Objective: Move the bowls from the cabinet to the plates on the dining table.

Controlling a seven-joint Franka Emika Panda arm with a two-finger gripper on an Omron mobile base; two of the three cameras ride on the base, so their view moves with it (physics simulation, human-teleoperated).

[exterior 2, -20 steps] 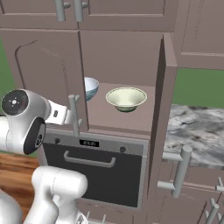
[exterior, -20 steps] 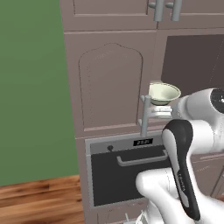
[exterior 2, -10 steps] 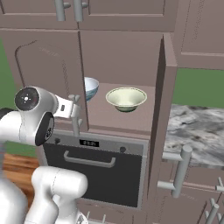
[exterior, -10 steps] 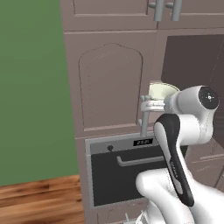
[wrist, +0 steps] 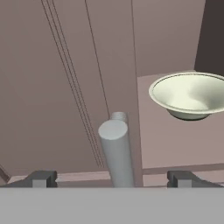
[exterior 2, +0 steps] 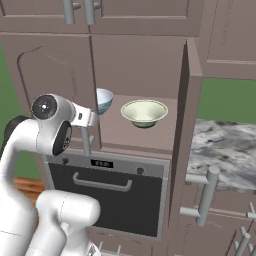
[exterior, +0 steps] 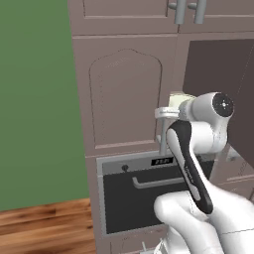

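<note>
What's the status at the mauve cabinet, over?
Gripper open, empty. Pale cream-green bowl and white blue-tinted bowl on mauve-brown cabinet shelf, untouched. Grey cylindrical door handle stands between the fingers, in the way.

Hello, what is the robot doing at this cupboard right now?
The white arm's gripper is open in front of the grey bar handle of the mauve-brown cabinet's left door. The right door stands open. On the shelf inside sit a pale cream-green bowl and a white bluish bowl, both untouched.

Even, flat rendered light, soft faint shadows, no glare, slightly soft low-resolution edges throughout.
</note>
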